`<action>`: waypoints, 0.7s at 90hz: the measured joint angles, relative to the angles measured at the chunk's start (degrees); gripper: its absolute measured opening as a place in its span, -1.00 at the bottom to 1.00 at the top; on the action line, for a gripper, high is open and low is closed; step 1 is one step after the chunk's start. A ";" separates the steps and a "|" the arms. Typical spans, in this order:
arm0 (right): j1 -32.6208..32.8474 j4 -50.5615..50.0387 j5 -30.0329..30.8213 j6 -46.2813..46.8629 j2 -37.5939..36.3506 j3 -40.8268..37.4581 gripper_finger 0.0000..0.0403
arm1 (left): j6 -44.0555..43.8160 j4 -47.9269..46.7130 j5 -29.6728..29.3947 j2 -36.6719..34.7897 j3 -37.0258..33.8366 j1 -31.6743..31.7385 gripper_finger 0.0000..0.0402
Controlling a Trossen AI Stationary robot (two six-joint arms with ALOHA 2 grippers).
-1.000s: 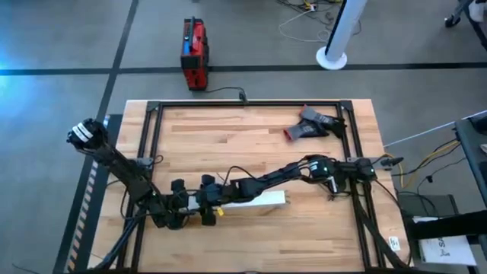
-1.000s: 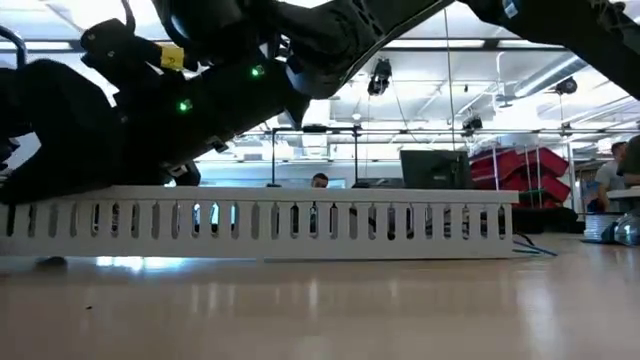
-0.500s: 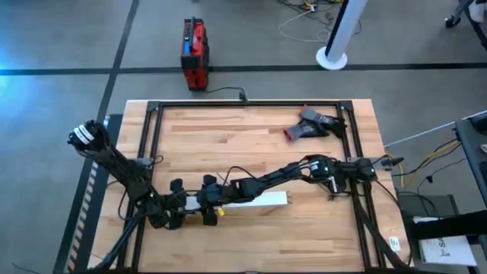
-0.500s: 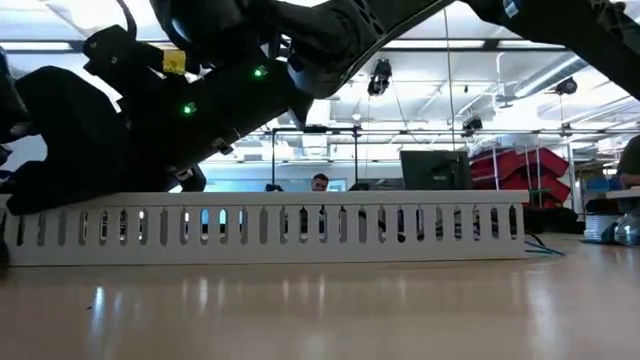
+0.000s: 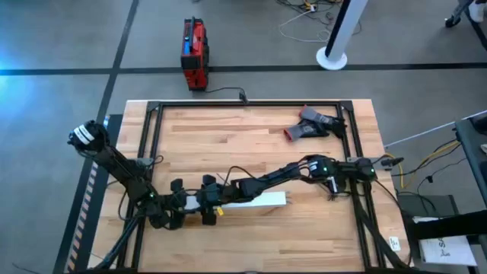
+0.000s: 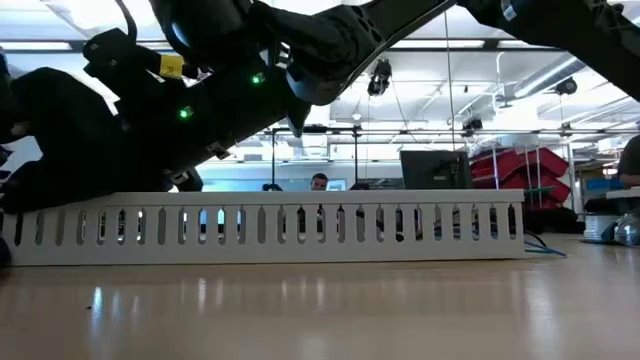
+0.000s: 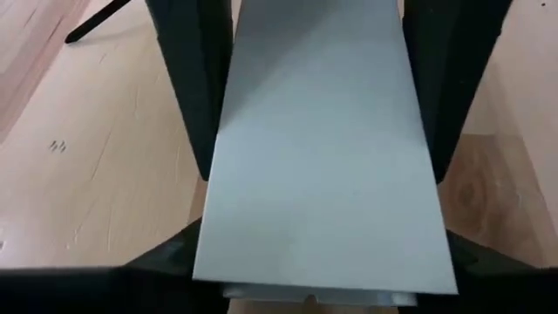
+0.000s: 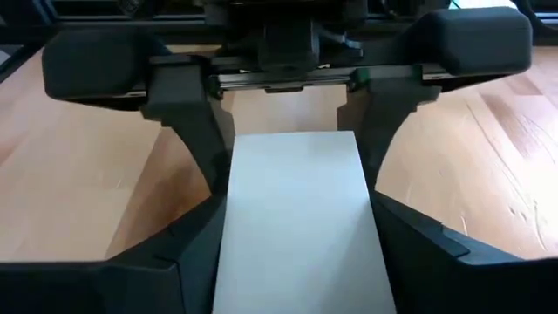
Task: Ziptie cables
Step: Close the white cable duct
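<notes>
So our left gripper (image 5: pixel 176 209) is clamped across one end of the white channel (image 5: pixel 259 201). Through the left wrist cam, both fingers (image 7: pixel 193 96) sit flush against the channel's (image 7: pixel 318 157) side walls. Our right gripper (image 5: pixel 208 207) straddles the same channel just beside it, its own fingers (image 8: pixel 410 253) pressing the walls too, and past them we see the left gripper (image 8: pixel 288 78) facing us. Down low, the slotted channel (image 6: pixel 270 225) lies flat on the wooden table (image 6: pixel 330 310). We can't make out the ziptie anywhere. A pair of dark gloves (image 5: pixel 313 124) lies well apart near the far edge.
</notes>
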 joint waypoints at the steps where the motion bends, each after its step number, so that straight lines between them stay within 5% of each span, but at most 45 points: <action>1: 0.00 0.07 -0.03 0.00 0.00 0.00 0.12 | -0.01 0.01 -0.03 0.00 0.00 0.00 0.03; 63: -0.11 1.95 -1.31 -1.84 0.15 -0.07 0.14 | 0.12 0.04 -0.22 0.07 -0.02 0.00 0.12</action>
